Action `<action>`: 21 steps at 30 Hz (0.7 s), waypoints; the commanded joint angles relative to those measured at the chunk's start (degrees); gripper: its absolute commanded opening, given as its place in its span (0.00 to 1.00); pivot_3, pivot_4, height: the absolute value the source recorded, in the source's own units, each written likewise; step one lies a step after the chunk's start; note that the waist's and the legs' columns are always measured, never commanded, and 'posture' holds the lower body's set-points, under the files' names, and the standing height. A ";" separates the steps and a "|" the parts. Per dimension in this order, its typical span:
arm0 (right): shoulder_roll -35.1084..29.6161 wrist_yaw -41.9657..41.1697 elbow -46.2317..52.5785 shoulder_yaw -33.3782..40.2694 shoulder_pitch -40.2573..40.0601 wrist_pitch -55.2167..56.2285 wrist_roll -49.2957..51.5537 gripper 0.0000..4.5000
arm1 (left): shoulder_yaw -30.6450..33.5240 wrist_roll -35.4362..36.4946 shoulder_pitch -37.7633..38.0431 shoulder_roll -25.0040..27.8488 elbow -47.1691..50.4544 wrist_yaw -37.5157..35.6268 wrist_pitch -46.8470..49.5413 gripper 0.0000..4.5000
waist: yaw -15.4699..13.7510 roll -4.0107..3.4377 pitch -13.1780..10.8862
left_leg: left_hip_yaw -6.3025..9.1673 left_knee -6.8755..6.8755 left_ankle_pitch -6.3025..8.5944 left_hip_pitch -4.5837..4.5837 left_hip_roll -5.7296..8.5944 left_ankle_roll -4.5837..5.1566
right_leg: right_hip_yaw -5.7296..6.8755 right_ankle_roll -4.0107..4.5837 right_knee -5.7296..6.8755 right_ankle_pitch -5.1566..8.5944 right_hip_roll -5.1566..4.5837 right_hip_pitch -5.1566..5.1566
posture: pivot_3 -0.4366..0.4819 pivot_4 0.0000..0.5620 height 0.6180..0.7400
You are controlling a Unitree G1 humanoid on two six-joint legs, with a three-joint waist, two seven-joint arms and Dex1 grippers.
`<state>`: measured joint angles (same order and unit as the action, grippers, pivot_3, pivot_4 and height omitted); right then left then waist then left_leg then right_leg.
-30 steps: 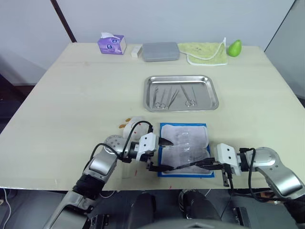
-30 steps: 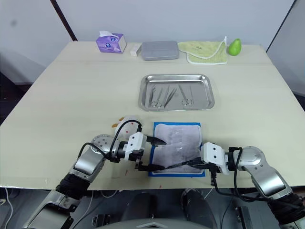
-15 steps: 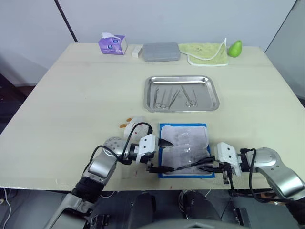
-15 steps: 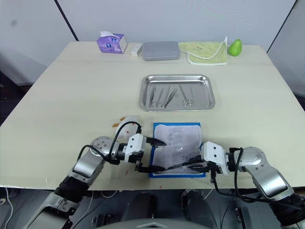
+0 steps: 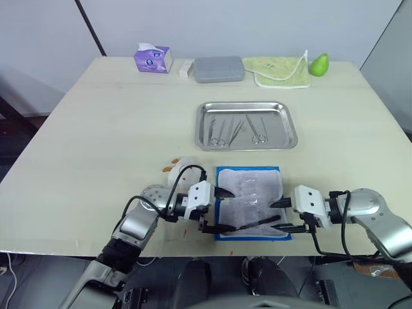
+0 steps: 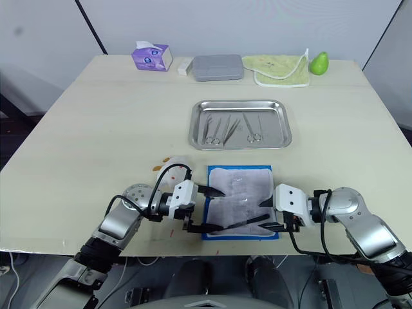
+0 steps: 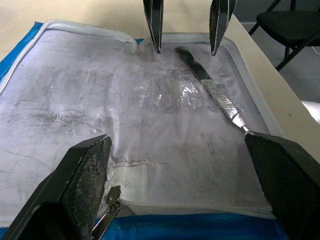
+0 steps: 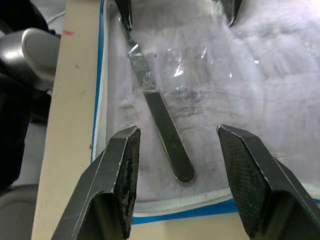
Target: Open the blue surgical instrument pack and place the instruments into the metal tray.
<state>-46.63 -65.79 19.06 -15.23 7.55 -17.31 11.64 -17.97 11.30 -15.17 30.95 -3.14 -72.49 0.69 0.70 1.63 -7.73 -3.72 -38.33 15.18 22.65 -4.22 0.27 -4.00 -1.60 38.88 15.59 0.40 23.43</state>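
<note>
Blue surgical instrument pack (image 5: 250,201): opened, near bench edge, one instrument (image 8: 160,120) left inside. Metal tray (image 5: 246,125) beyond holds several. Left gripper (image 5: 217,209) and right gripper (image 5: 280,215): fingers spread, empty. Next, we judge, right closes on it.

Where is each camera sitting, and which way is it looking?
Left eye view: on the head, looking forward and down at the table, metal tray and blue surgical instrument pack; both arms show.
Right eye view: beside it, same scene.
Left wrist view: on the left wrist, looking along the open left gripper across the pack toward the right gripper.
Right wrist view: on the right wrist, looking along the open right gripper the opposite way.
Both wrist views share one flat metal tool.
</note>
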 commanded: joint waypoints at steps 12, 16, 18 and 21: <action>-0.92 0.06 -2.65 -6.91 4.02 -3.04 -8.34 0.57 | -1.39 -0.83 0.63 -0.01 -2.30 -0.72 -0.69 1.00 | 0.08 0.04 0.07 | 0.01 -0.01 0.00 -0.04 -0.01 0.00 | 0.01 0.00 0.02 0.00 0.01 -0.01 | 0.48 0.27 0.98; -1.41 -0.20 -2.45 -8.56 3.90 -4.84 -9.30 0.57 | -1.41 -0.83 0.70 -0.04 -2.09 -0.60 -0.60 1.00 | 0.06 0.13 0.17 | 0.02 -0.01 0.00 -0.06 -0.01 0.00 | 0.01 0.00 0.02 0.00 0.01 -0.02 | 0.48 0.27 0.98; -1.57 -0.23 -2.35 -9.39 3.86 -5.90 -9.74 0.57 | -1.43 -0.84 0.75 -0.04 -1.93 -0.53 -0.53 1.00 | 0.06 0.16 0.23 | 0.01 -0.01 0.00 -0.06 -0.01 0.00 | 0.01 0.00 0.02 0.00 0.01 -0.03 | 0.48 0.27 0.98; -1.10 0.21 -2.80 -11.02 4.31 -7.64 -10.83 0.57 | -1.39 -0.82 0.77 -0.05 -1.82 -0.47 -0.47 1.00 | 0.07 0.28 0.42 | 0.02 0.00 0.00 -0.08 -0.01 0.00 | 0.02 0.01 0.02 0.00 0.01 -0.03 | 0.48 0.27 0.98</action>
<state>-46.95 -66.08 19.39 -22.23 13.27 -21.62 5.39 -18.10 11.21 -15.39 30.83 -4.44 -72.63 -0.36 0.77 1.91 -7.31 -3.70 -38.33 15.18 22.56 -4.23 0.27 -3.98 -1.60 38.90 15.59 0.42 23.38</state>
